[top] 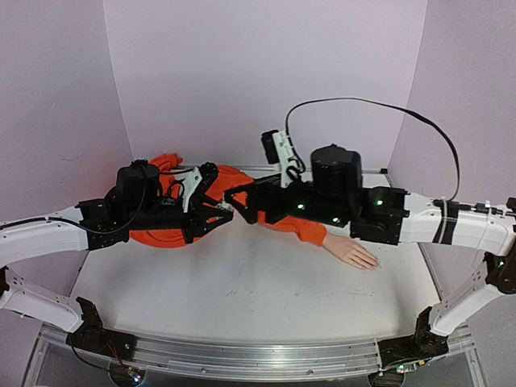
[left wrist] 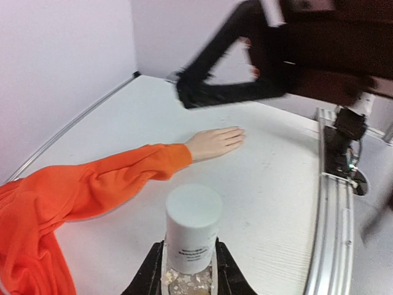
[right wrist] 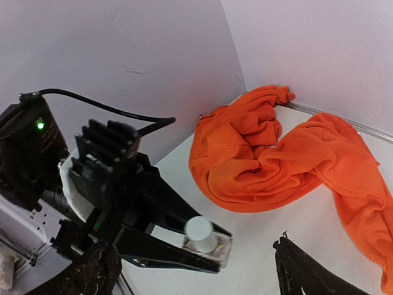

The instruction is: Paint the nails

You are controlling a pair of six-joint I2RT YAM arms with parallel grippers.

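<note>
- We see a white table (top: 242, 290) with pale lilac walls (top: 258, 72) on three sides and a metal rail (top: 242, 359) along its near edge.
- Two arms reach in and meet over the middle-left of the table.
- There is one mannequin hand (top: 353, 253), lying flat to the right of centre and joined to one orange sleeve (top: 302, 228). The rest of the garment is bunched at the back left.
- The nails (left wrist: 238, 131) are at its outstretched fingertips, too small for us to make out.
- There is one clear bottle (left wrist: 191, 236) with a white cap.
- The left gripper (left wrist: 190, 273) is clamped on that bottle and holds it upright above the table.
- The right gripper (top: 236, 197) is spread wide, its fingers (right wrist: 301, 270) well apart, just beside the bottle.
</note>
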